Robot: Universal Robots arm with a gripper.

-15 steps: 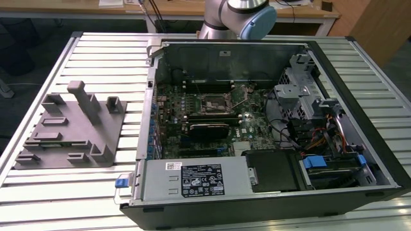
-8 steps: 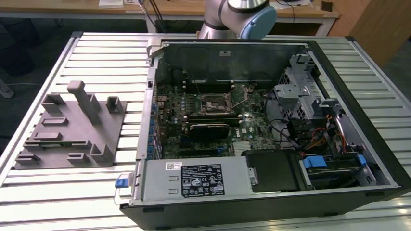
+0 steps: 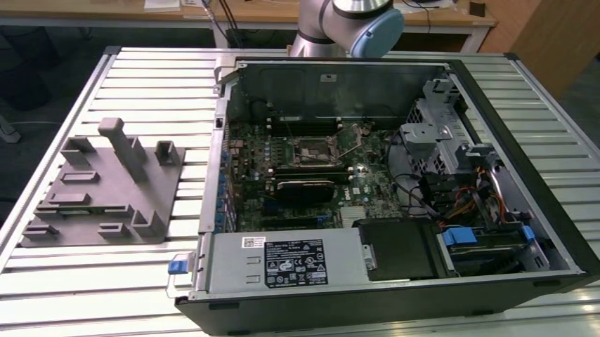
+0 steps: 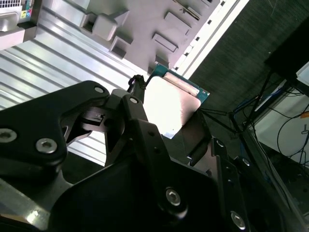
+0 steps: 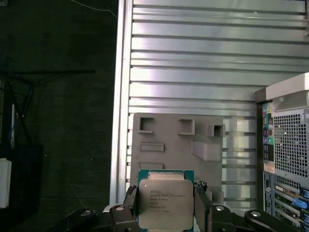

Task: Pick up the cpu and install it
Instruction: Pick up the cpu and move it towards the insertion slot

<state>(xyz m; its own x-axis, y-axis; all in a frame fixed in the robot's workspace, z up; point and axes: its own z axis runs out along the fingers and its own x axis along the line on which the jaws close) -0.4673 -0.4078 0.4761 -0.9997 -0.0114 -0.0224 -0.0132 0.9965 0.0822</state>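
Within the gripper (image 5: 165,194), the cpu (image 5: 165,208) sits pinched edgewise, silver lid facing wristward.

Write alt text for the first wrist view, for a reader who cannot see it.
The hand grips the cpu by two opposite edges, its silver top facing the camera. Behind it lie a grey plastic block with recesses on a slatted metal table, and part of a computer case.
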